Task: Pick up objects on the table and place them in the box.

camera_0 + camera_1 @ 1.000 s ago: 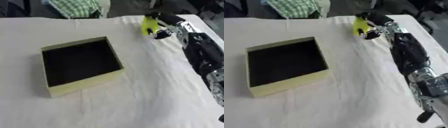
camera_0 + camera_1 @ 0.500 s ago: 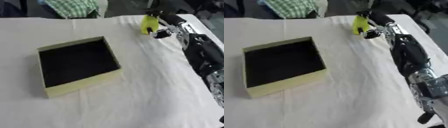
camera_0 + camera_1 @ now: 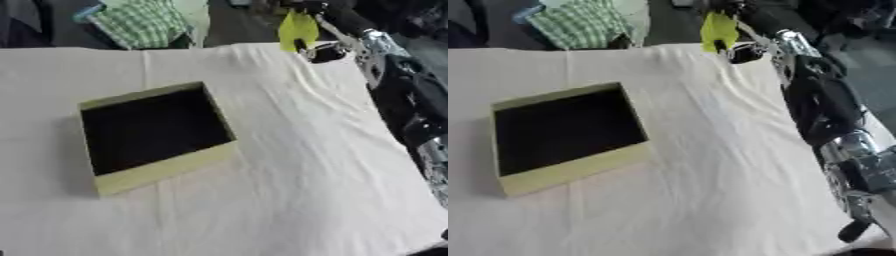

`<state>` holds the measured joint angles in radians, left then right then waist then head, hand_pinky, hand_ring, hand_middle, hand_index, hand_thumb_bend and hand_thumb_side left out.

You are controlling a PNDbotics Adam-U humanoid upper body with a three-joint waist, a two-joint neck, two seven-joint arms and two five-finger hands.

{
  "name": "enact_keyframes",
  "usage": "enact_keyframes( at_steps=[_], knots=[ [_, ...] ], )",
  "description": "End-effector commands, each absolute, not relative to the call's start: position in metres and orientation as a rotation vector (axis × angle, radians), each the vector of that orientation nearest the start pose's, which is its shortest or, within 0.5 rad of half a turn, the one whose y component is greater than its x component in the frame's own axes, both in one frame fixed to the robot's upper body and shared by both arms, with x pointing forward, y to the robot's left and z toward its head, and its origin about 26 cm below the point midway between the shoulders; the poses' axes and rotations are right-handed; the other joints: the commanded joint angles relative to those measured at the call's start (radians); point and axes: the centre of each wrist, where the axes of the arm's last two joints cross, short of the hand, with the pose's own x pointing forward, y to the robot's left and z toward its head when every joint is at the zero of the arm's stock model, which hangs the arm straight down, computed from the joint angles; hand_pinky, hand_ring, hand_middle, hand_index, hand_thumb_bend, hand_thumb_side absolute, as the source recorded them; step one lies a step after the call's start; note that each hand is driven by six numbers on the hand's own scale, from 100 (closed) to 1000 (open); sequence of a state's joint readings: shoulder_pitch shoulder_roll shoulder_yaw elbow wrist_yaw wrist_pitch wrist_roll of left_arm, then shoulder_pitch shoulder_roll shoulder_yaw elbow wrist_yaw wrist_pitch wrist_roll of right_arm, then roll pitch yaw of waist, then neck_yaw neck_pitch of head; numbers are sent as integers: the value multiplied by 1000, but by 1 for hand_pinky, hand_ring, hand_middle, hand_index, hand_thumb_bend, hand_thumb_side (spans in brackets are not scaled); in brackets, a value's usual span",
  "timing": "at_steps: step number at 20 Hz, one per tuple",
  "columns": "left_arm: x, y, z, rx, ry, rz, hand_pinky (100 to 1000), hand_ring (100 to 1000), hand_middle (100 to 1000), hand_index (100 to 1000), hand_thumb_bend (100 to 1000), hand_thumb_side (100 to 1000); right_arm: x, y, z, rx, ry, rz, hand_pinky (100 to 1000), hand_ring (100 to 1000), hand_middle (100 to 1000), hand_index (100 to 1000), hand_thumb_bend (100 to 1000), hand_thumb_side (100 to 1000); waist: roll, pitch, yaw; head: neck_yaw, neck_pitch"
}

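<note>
Right hand [image 3: 308,11] at the table's [image 3: 297,150] far edge, fingers wrapped round one yellow object [image 3: 297,27].

We see one box [image 3: 149,132], open and empty, well apart from the fingers, toward our left and nearer us. Wide bare cloth lies between fingers and box, and more on the box's near side. The object hangs below the fingers over the far edge; we can't tell if it touches the cloth. Our right arm [image 3: 820,105] runs along the table's right edge. One green checked cloth [image 3: 140,22] lies beyond the far edge, left of the fingers. Left hand isn't visible.
</note>
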<state>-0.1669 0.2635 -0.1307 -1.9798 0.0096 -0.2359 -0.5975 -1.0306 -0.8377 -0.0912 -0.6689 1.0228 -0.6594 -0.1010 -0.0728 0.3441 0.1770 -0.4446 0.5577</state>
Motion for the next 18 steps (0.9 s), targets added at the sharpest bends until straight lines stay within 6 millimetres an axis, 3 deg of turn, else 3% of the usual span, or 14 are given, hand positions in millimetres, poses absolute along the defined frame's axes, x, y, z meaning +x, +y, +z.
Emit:
enact_keyframes(
  at_steps=[1,10,18],
  knots=[
    [283,236,151,-322,-2140,-1084,701,529,508,778,101,935,430,-478,315,-1438,-1822,1329,666,818,422,1000,100,154,-2,-37,-7,8,11],
    [282,239,150,-344,-2123,-1054,700,529,508,778,102,924,443,-404,336,-1260,-2085,1625,685,800,424,1000,100,222,-13,-79,-24,-8,19],
    [283,239,151,-360,-2131,-1051,699,529,508,777,101,922,451,-345,327,-1088,-2110,1889,689,806,425,1000,100,260,-11,-82,-9,-31,7]
  ],
)
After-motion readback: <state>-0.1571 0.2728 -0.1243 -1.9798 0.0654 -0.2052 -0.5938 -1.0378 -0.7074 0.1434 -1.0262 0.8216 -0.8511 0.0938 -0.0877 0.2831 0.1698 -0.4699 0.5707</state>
